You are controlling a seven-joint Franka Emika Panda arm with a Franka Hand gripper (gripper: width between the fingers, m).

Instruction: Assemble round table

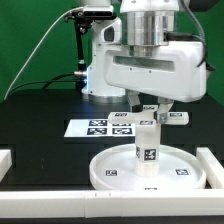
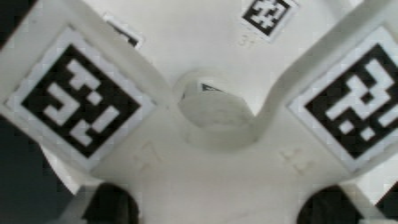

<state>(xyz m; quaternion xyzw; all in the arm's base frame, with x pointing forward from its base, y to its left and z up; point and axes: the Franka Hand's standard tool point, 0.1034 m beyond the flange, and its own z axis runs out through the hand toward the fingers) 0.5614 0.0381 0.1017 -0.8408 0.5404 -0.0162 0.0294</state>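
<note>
End effector (image 1: 146, 128) at white cross-shaped piece atop thick white cylinder leg (image 1: 146, 148), upright on flat rimmed disc (image 1: 115, 172)

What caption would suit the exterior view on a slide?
Robot gripper at a white cross-shaped piece atop the upright leg at the centre of the round tabletop, marker board behind.

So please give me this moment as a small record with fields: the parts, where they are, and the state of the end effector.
disc: large white rimmed disc, flat on the black table, near the front
leg: short white cylinder leg, upright on the middle of the disc, tag on its side
end effector: directly above the leg, at its top, at a white cross-shaped piece; open or shut cannot be told
marker board: flat on the table behind the disc
border rails: white rail at the exterior view's right, beside the disc
wrist view: tagged white surfaces, too close to identify
</note>
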